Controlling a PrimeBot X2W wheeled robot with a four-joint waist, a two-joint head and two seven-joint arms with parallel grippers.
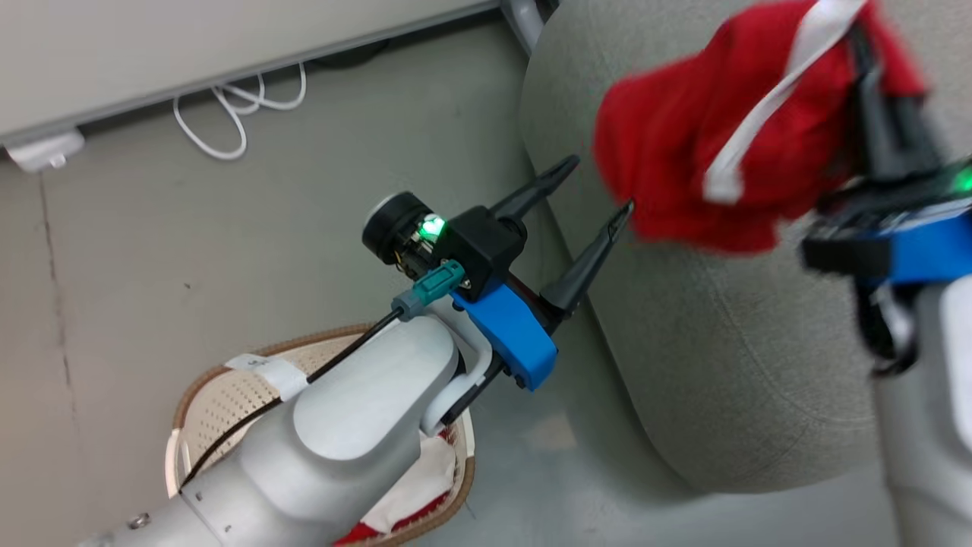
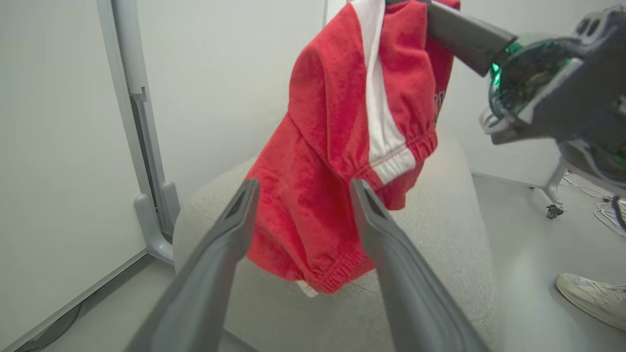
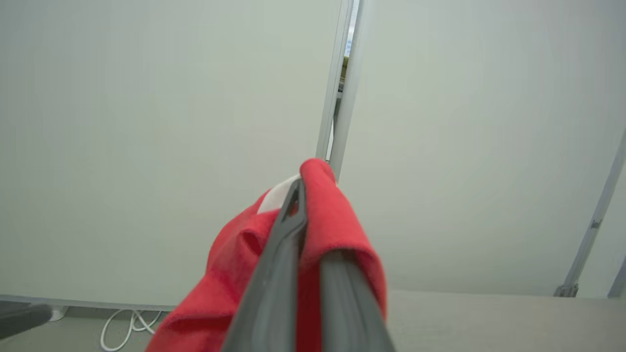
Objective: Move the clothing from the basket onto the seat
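My right gripper [image 1: 866, 68] is shut on a red garment with a white stripe [image 1: 706, 137], one piece of the clothing, and holds it in the air above the grey seat [image 1: 721, 342]. In the right wrist view the cloth [image 3: 337, 220] drapes over the closed fingers of that gripper [image 3: 303, 210]. My left gripper [image 1: 596, 186] is open, its tips just left of the hanging garment [image 2: 337, 146]; in its own view the garment hangs just beyond the spread fingers [image 2: 304, 188]. The basket [image 1: 213, 395] sits on the floor at lower left, partly under my left forearm, with more red and white clothing [image 1: 425, 486] inside.
A white cable [image 1: 228, 114] lies on the grey floor by a pale partition panel with a foot [image 1: 45, 152]. Another panel foot [image 2: 151, 230] stands behind the seat. A person's light shoe [image 2: 592, 298] rests on the floor to the right of the seat.
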